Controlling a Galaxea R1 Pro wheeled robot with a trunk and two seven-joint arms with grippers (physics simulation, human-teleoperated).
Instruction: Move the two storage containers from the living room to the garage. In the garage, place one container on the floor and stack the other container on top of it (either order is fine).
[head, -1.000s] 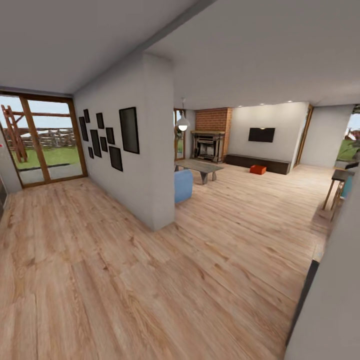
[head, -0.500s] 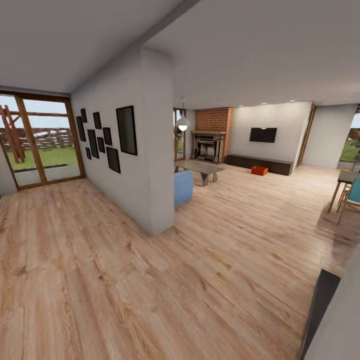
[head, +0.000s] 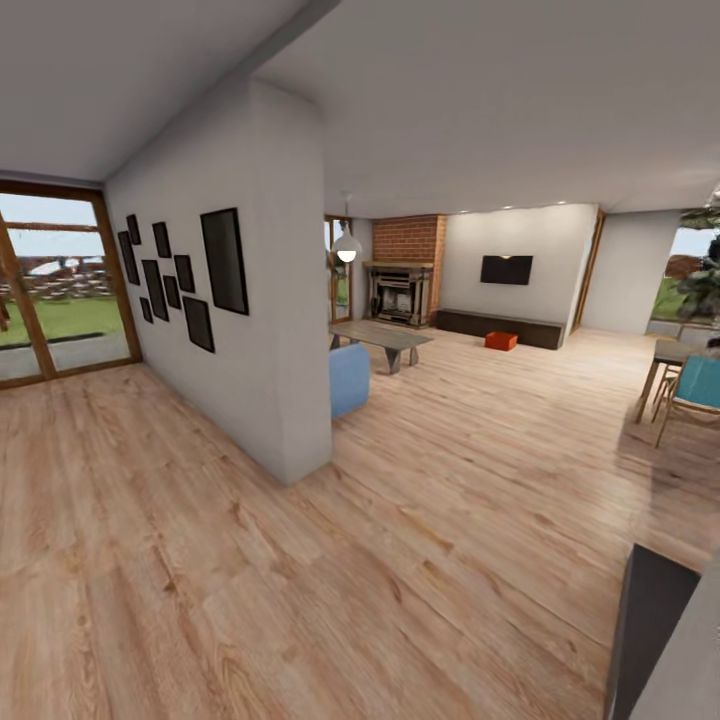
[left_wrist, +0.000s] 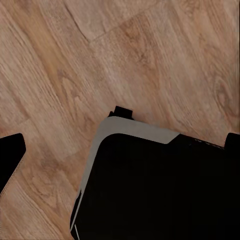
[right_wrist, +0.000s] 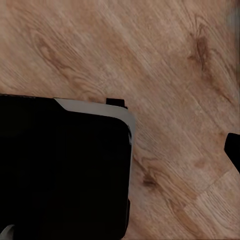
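Near: both wrist cameras look down on wood planks (left_wrist: 150, 50) and the black robot base (left_wrist: 160, 190); I see dark finger tips at the frame edges but cannot tell either claw's state. Mid: white partition wall (head: 270, 330), blue chair (head: 349, 378) half hidden behind it. Far: one orange storage container (head: 501, 341) on the living-room floor before the dark bench (head: 500, 327); details too small.

1. One orange-red storage container (head: 501, 341) is being seen far off in the living room, lying on the light wood-plank floor (head: 470, 450).
2. It is sitting just before the long dark bench (head: 497, 327), below the wall TV (head: 505, 269).
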